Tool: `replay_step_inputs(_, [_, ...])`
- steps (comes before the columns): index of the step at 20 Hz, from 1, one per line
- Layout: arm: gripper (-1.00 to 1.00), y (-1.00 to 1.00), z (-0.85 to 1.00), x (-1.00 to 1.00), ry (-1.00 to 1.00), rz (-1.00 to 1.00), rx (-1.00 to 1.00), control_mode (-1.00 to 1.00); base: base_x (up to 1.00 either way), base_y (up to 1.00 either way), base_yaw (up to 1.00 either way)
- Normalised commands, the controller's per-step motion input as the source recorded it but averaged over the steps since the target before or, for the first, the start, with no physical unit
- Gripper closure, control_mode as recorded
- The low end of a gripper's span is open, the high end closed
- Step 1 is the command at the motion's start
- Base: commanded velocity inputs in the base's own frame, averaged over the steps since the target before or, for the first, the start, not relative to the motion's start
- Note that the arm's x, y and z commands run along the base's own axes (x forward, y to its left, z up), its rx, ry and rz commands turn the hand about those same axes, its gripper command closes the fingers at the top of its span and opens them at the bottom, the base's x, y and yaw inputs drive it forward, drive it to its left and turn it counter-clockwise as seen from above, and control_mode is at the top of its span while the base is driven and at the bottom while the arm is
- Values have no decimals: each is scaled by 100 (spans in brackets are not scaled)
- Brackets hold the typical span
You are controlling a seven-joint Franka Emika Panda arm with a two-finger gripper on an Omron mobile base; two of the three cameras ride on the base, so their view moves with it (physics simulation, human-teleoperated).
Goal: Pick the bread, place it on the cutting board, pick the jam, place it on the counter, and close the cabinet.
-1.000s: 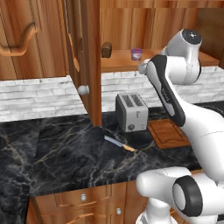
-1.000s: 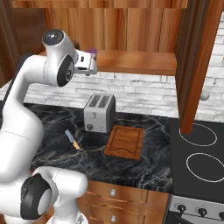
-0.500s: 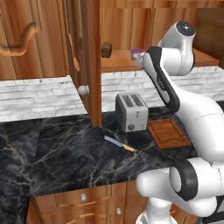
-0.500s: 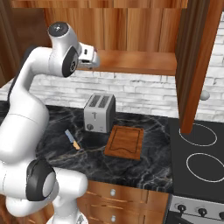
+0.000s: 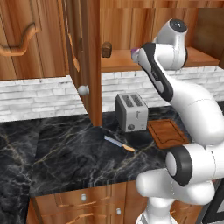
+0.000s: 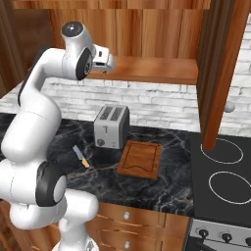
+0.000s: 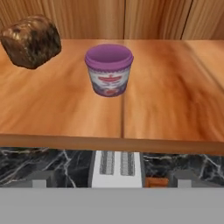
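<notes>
On the wooden shelf of the open cabinet point(image 5: 83, 52) stands the jam point(image 7: 109, 69), a squat jar with a purple lid. The dark brown bread point(image 7: 30, 41) lies to its left; in the left base view the bread point(image 5: 106, 49) sits on the same shelf. My gripper point(image 7: 111, 181) is open, its fingertips point(image 7: 38, 179) wide apart, level with the shelf's front edge and short of the jam, holding nothing. From the right base view the gripper point(image 6: 109, 62) is raised at the shelf. The cutting board point(image 6: 141, 159) lies bare on the black marble counter point(image 5: 65, 153), right of the toaster.
A silver toaster point(image 5: 131, 111) stands under the shelf, with a knife point(image 5: 119, 143) lying in front of it. One open cabinet door point(image 6: 218, 73) with a round knob point(image 6: 229, 106) hangs at the right, above a stove point(image 6: 225, 171). Drawers run under the counter.
The arm has stretched upward and the hand has moved a little closer to the shelf. The gripper stays open. Bread, jam and board have not moved.
</notes>
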Motion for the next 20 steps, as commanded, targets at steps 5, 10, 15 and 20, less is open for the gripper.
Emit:
replay_step_inputs(5, [-100,0,0,35,0,0,0,-100,0,0,0])
replay_step_inputs(10, [-100,0,0,39,0,0,0,-100,0,0,0])
replay_step_inputs(15, [-100,0,0,31,0,0,0,-100,0,0,0])
replay_step_inputs(20, [-100,0,0,29,0,0,0,-100,0,0,0])
